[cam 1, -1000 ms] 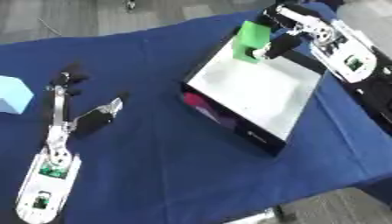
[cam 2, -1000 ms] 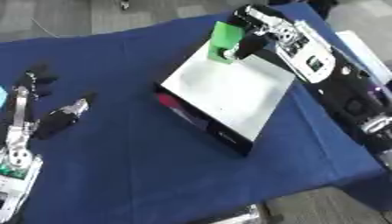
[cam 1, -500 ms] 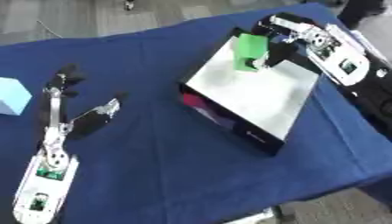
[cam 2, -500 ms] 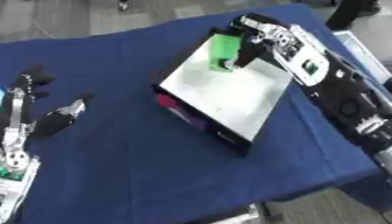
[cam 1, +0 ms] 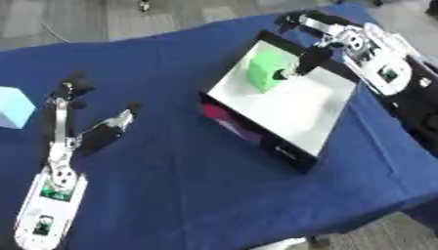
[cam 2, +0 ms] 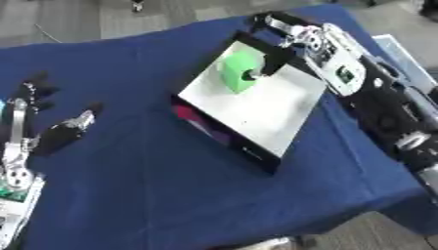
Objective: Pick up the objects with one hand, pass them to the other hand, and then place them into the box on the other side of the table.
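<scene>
A green block [cam 1: 267, 72] sits on the white floor of the open black box [cam 1: 295, 155], in its far corner. My right hand [cam 1: 363, 44] hangs over the box's far right side. Its fingers [cam 1: 301, 22] are stretched out beyond the far rim, apart from the block. The dark thumb [cam 1: 305, 62] points down, its tip right beside the block. My left hand [cam 1: 61, 146] hovers open above the blue cloth at the left, fingers pointing away from me. A light blue block [cam 1: 12, 107] stands at the left edge, just left of that hand.
A blue cloth [cam 1: 171, 195] covers the table, and its near edge drops off at the bottom right. The box's front wall shows a pink patch [cam 1: 224, 117]. Grey floor lies beyond the far edge.
The green block has gone from the grip above the box's far rim down onto the box floor. The right hand's fingers have spread away from it. The left hand has stayed in place.
</scene>
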Robot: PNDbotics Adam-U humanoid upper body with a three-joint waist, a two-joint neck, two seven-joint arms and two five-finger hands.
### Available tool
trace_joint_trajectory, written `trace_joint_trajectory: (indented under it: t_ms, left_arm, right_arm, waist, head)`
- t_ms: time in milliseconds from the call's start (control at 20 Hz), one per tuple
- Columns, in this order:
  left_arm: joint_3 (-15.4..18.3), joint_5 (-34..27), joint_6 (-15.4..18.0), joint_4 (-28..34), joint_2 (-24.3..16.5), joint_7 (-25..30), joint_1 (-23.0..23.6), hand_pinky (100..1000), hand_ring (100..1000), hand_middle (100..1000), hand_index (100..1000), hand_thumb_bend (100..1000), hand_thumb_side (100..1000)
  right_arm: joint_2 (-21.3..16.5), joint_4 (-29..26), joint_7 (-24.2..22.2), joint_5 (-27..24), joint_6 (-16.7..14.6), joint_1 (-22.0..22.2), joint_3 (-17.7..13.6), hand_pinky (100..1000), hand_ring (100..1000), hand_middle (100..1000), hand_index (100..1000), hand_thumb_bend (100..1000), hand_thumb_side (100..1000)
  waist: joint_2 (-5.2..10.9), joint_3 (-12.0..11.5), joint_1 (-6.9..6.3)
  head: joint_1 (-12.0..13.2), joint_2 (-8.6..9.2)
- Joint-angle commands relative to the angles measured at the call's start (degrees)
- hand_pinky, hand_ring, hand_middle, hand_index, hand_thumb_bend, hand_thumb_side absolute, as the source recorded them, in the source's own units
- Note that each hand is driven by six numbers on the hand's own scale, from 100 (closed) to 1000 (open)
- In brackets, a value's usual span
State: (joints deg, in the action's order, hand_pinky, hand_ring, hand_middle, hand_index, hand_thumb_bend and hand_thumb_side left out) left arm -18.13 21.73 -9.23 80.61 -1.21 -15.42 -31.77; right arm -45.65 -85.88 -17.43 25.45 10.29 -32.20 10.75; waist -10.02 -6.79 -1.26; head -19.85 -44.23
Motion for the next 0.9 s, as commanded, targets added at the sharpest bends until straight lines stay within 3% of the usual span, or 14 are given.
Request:
trace_joint_trajectory:
  t_ms: [50, 300, 400, 550, 600, 700, 750, 800, 900]
  left_arm:
    - [0.55, 0.07, 0.06, 0.93, -0.48, -0.29, -0.74, 784, 822, 664, 891, 666, 282]
    - [0.68, 0.06, 0.04, 0.96, -0.44, -0.46, -0.73, 784, 822, 662, 890, 660, 285]
    - [0.76, 0.02, 0.03, 1.02, -0.40, -0.62, -0.77, 784, 822, 661, 890, 660, 284]
    - [0.85, 0.04, -0.02, 1.25, -0.37, -0.83, -0.95, 784, 822, 660, 890, 660, 281]
    - [0.87, 0.04, -0.05, 1.37, -0.39, -0.86, -1.03, 784, 822, 660, 890, 660, 280]
    - [0.94, 0.03, -0.20, 1.67, -0.53, -0.80, -1.21, 784, 823, 661, 890, 661, 281]
    - [0.97, 0.02, -0.32, 1.83, -0.62, -0.71, -1.26, 785, 824, 662, 890, 661, 283]
    - [1.02, 0.01, -0.45, 1.99, -0.71, -0.62, -1.28, 786, 825, 662, 889, 657, 286]
    - [1.52, -0.02, -0.89, 2.61, -1.03, -0.72, -1.18, 786, 825, 662, 889, 656, 286]
  right_arm:
    - [-1.24, -1.63, 0.02, 0.52, -0.52, -0.57, -0.90, 955, 946, 808, 939, 625, 178]
    - [-0.86, -4.03, 1.62, -2.78, 0.90, -0.79, -1.77, 951, 954, 824, 951, 584, 166]
    - [-0.28, -5.98, 3.26, -4.59, 2.05, -1.23, -2.71, 961, 962, 837, 962, 478, 183]
    - [0.84, -10.22, 6.08, -7.47, 3.81, -1.85, -3.60, 972, 963, 838, 952, 230, 220]
    - [1.13, -11.76, 7.06, -8.45, 4.34, -1.97, -3.65, 973, 962, 840, 953, 212, 219]
    - [1.52, -14.87, 9.02, -10.41, 5.12, -2.09, -3.39, 973, 962, 847, 956, 214, 210]
    - [1.56, -16.34, 9.98, -11.37, 5.44, -2.07, -3.15, 973, 962, 851, 957, 245, 184]
    - [1.52, -17.73, 10.93, -12.32, 5.77, -1.97, -2.88, 968, 958, 851, 955, 361, 108]
    - [1.56, -20.46, 12.69, -14.10, 5.54, -2.14, -2.44, 967, 957, 849, 953, 367, 103]
  waist:
    - [2.00, 0.02, -0.21]
    - [1.94, 0.06, -0.27]
    - [1.94, 0.11, -0.34]
    - [1.94, 0.15, -0.48]
    - [1.94, 0.15, -0.54]
    - [1.95, 0.12, -0.63]
    - [1.96, 0.10, -0.66]
    - [1.96, 0.09, -0.68]
    - [1.99, 0.08, -0.76]
  head:
    - [-0.12, 0.11]
    - [0.07, 0.11]
    - [0.64, 0.11]
    - [1.72, 0.11]
    - [2.17, 0.11]
    - [3.09, 0.11]
    - [3.44, 0.11]
    - [3.72, 0.11]
    - [4.63, 0.11]
